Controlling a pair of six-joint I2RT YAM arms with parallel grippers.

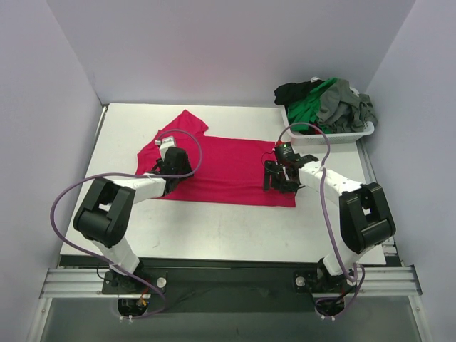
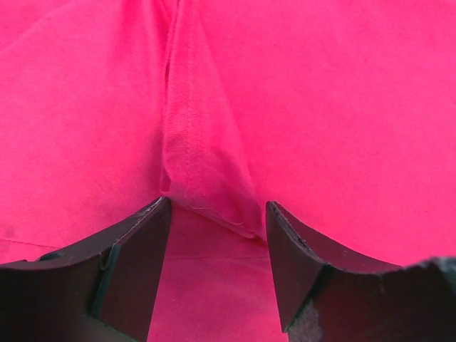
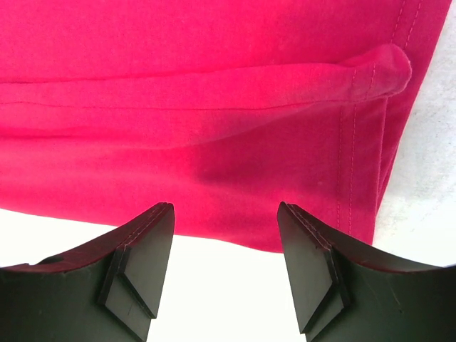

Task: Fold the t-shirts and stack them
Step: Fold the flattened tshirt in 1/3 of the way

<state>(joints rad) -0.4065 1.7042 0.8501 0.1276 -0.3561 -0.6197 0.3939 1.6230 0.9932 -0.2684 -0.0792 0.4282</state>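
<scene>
crimson shirt: flat on the table, long axis running left to right, sleeves at the left end.
lie of it: one arm over each end; near hem at the right, a raised pleat at the left.
left gripper: jaws apart, straddling that pleat, cloth between them, not pinched yet.
right gripper: jaws apart, over the near hem, holding nothing.
</scene>
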